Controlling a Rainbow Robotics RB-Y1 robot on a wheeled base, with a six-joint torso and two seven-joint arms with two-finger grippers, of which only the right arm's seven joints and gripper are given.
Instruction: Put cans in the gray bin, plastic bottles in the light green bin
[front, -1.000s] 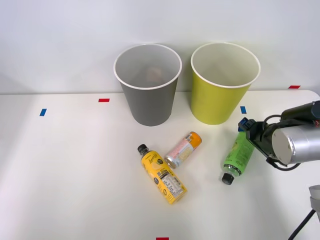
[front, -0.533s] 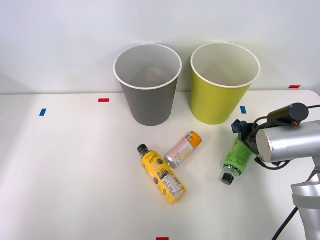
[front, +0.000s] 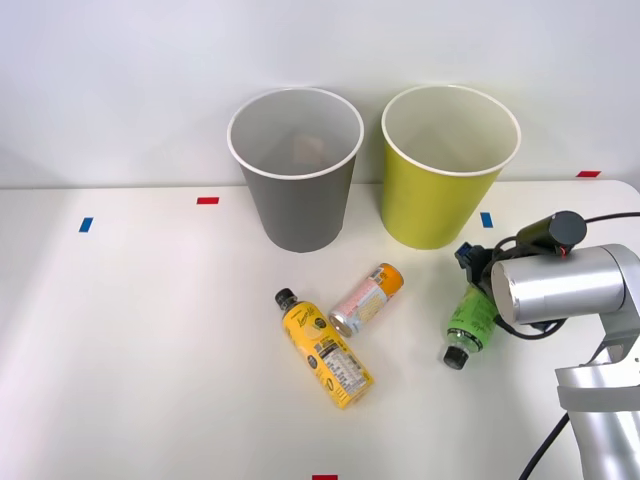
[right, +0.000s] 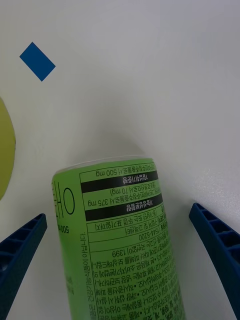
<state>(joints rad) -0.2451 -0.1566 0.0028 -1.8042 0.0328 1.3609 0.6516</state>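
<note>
With your right gripper (right: 120, 250) spread wide, its fingers (right: 20, 250) straddle the green bottle (front: 470, 315) lying on the table (front: 150, 350), not touching it. Left of it lie the yellow bottle (front: 325, 350) and the can (front: 366, 299). Beyond stand the gray bin (front: 297, 200) and the light green bin (front: 440, 195).

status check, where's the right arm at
Right pincer open, fingers either side of the green bottle lying on the table. Not gripped yet. Lime bin close behind, nothing in the way.
</note>
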